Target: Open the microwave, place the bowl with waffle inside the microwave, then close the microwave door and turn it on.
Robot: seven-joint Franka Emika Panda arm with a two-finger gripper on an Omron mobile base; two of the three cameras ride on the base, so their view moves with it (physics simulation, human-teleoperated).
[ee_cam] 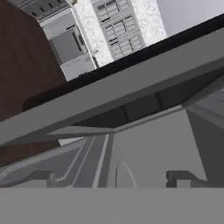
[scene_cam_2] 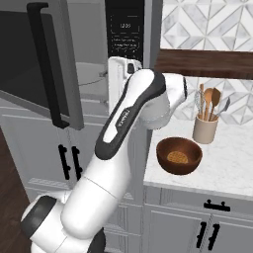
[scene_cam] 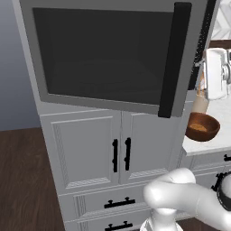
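The wide grey-framed microwave door [scene_cam: 108, 54] with its dark tinted window stands partly swung out from the large grey built-in microwave [scene_cam_2: 126, 37], its long black vertical bar handle [scene_cam_2: 47, 64] at about nine o'clock in the right base view. The robot's two-finger hand [ee_cam: 113, 178] sits up by the opening behind the door's free edge, fingers spread wide and gripping nothing; in the hand view the dark fingertips [ee_cam: 179, 177] rise before grey cavity surfaces.

The step in hand looks like finishing the door swing. To do it well, push the inner face of the door outward along its hinge arc rather than straight ahead, until the mouth is fully clear.

The small glossy reddish-brown bowl [scene_cam_2: 179, 155] holding the tan waffle [scene_cam_2: 177, 157] rests on the white marbled bench [scene_cam_2: 232, 168], at about four o'clock from the elbow, just beside the beige cup of wooden utensils [scene_cam_2: 205, 127]. Approaching it from above, on the side away from that cup, seems safest.
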